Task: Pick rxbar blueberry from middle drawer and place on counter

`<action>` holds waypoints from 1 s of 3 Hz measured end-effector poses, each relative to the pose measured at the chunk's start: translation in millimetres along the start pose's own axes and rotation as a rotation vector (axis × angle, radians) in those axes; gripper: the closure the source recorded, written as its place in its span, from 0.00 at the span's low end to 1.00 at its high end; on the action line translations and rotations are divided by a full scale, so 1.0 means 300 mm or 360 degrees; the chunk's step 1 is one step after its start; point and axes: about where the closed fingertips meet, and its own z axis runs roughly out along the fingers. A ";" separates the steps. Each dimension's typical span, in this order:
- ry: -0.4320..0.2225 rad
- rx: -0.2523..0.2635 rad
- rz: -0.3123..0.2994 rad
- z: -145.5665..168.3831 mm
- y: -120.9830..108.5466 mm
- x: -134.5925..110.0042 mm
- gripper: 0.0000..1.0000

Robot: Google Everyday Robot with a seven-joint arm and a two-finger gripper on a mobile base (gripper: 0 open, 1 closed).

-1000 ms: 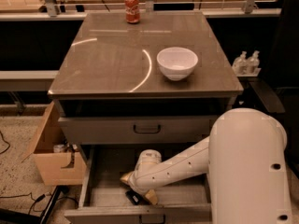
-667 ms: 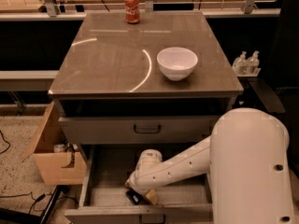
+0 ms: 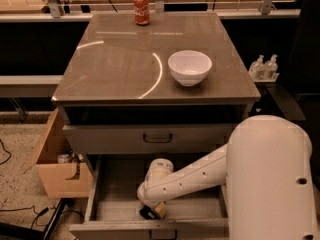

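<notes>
The middle drawer (image 3: 116,184) is pulled open under the counter (image 3: 120,69). My gripper (image 3: 153,211) reaches down into the drawer near its front edge, at the end of the white arm (image 3: 200,176). A small dark object, likely the rxbar blueberry (image 3: 146,214), lies right at the gripper's tip on the drawer floor. The wrist hides most of it, and I cannot tell whether it is held.
The like drawer above (image 3: 157,138) is closed. A white bowl (image 3: 189,67) and a red soda can (image 3: 141,9) stand on the counter. An open cardboard box (image 3: 55,169) sits on the floor at the left. Two small bottles (image 3: 265,66) stand at the right.
The wrist has shifted slightly inside the drawer; a tan part that showed left of the wrist is now hidden. The dark object stays at the gripper's tip.
</notes>
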 end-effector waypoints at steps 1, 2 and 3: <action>0.0000 0.0000 0.0000 -0.027 -0.008 -0.001 1.00; -0.0014 0.0007 0.0003 -0.025 -0.005 -0.003 1.00; -0.0054 0.0072 0.0007 -0.047 0.009 0.003 1.00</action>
